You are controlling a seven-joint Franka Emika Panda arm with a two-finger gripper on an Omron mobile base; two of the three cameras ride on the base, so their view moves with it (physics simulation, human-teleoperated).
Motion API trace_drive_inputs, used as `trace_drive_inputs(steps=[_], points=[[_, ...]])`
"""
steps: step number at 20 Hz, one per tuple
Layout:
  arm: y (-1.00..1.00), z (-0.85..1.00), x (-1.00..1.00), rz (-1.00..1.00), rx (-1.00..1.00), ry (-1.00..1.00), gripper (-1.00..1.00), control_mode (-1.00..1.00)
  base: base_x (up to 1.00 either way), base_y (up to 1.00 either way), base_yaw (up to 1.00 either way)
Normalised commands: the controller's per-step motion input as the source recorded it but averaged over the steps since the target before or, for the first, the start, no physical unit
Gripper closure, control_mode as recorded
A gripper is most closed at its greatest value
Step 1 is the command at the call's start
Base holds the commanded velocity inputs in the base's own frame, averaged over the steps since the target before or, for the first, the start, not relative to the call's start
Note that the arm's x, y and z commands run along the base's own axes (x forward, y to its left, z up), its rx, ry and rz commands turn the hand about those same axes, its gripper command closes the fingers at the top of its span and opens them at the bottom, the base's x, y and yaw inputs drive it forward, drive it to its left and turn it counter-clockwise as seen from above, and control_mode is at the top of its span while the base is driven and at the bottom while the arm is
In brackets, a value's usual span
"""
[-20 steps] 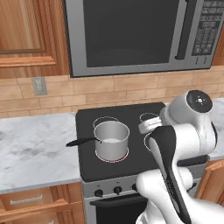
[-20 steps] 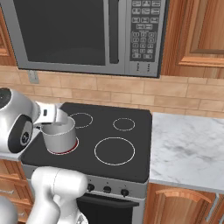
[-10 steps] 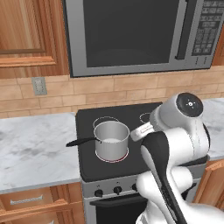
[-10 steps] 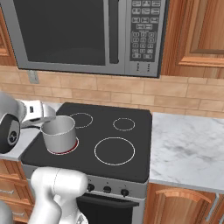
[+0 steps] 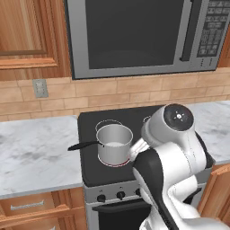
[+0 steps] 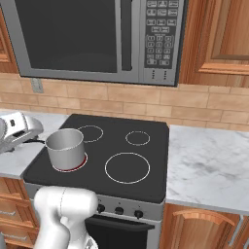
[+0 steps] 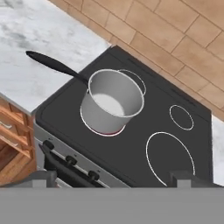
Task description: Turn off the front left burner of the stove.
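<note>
Swung lower and leftward, arm's wrist now beside pot; claw (image 7: 109,177) open, above stove (image 7: 144,131) front.
Front left burner (image 7: 107,130) glows red under steel pot (image 7: 111,103), handle (image 7: 54,65) toward left worktop (image 7: 39,48).

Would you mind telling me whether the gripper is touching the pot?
Apart. In the hand view the gripper hangs open well above the stove, with bare black glass between its fingertips and the pot.

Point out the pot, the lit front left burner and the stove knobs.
pot (image 7: 114,101): hand view, inside wall.
front left burner (image 7: 110,131): hand view, red edge below the pot.
knobs (image 6: 119,210): right base view, middle knob.
</note>
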Motion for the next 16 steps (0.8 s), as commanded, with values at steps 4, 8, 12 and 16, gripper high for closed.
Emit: trace_drive_inputs(steps=[4,8,12,16], points=[[0.15,-0.27,-0.42,0.13,-0.12,0.00,-1.00,-1.00,0.00,0.00,0.00],[0.00,-0.37,-0.39,0.12,-0.08,0.00,-1.00,-1.00,0.00,0.00,0.00],[0.00,-0.42,-0.37,0.10,-0.07,-0.02,-1.00,-1.00,0.00,0.00,0.00],[0.00,-0.50,-0.31,0.08,-0.09,-0.04,-1.00,-1.00,0.00,0.00,0.00]])
